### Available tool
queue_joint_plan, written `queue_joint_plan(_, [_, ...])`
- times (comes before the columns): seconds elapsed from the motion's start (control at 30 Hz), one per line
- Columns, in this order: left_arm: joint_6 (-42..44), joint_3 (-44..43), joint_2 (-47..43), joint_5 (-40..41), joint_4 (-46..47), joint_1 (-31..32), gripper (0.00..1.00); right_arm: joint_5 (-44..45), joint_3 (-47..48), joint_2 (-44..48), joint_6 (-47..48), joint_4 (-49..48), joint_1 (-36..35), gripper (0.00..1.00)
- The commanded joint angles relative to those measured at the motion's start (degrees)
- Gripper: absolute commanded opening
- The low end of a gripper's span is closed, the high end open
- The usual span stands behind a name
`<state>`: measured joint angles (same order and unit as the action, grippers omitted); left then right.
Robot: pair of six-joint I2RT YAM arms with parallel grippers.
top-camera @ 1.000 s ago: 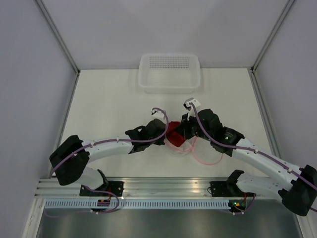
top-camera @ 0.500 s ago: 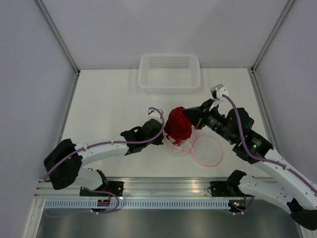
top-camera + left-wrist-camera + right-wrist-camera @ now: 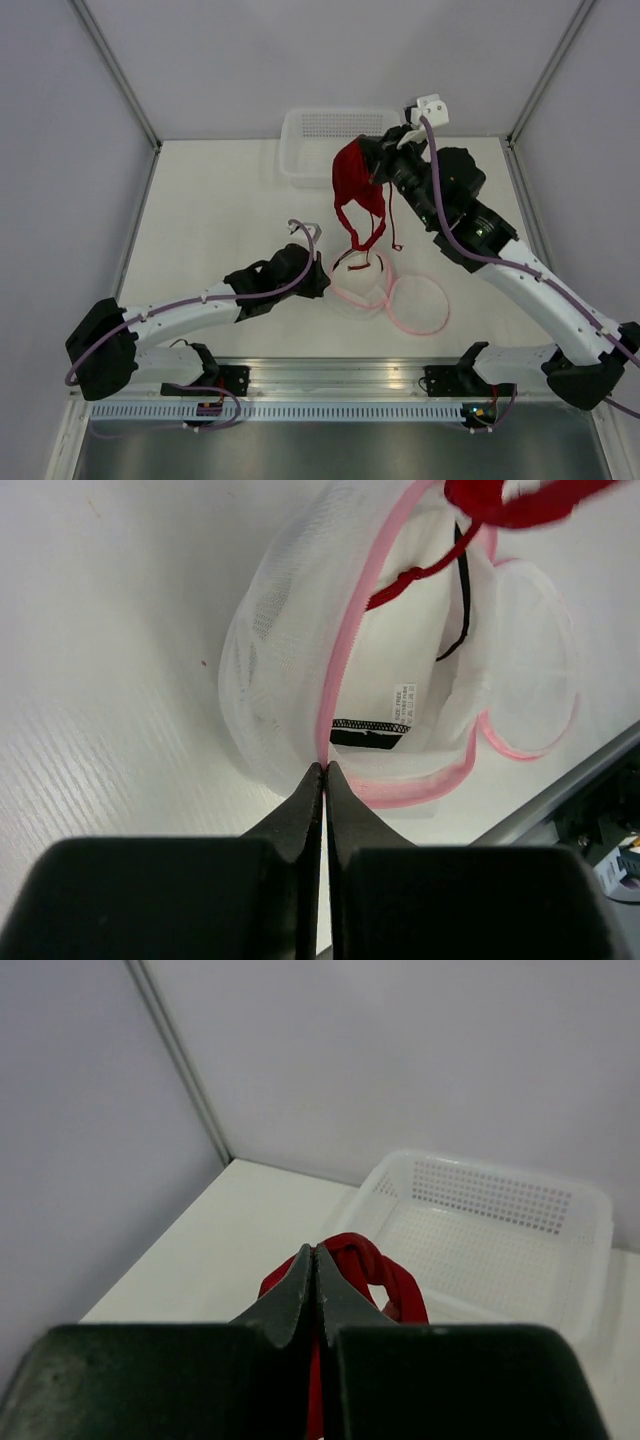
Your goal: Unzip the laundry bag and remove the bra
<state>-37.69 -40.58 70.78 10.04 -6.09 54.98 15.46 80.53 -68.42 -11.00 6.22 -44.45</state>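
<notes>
The laundry bag is a white mesh pouch with pink zipper trim, lying unzipped on the table with its round lid flapped open to the right. My left gripper is shut on the bag's pink rim at its left side. My right gripper is shut on the red bra and holds it high above the table; its straps dangle down toward the bag's mouth. In the right wrist view the bra bunches at the closed fingertips. A strap end still shows at the bag's opening.
A clear perforated plastic basket stands at the back of the table, just behind the lifted bra; it also shows in the right wrist view. Grey walls enclose the white table on three sides. A metal rail runs along the near edge.
My right gripper has risen and moved back toward the basket, lifting the bra out of the bag. My left gripper stays on the bag's rim, raised slightly.
</notes>
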Motion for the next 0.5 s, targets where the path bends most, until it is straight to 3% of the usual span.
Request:
queue_joint_plan(0.0, [-2.03,0.85,-2.40,-3.27,-0.15,-0.14,0.02,3.44,7.25,-4.69,4.85,-5.08,2.51,0.00])
queue_joint_plan(0.2, [-2.30,1.73,-4.16,-4.94,-1.21,-0.14,0.02,2.55,20.97,-17.26,6.17,-5.78,7.70,0.00])
queue_joint_plan(0.47, [-3.53,3.14,-7.32,-6.97,-2.00,-0.14,0.02,-0.43,37.22,-34.30,5.38,-14.56,14.38,0.01])
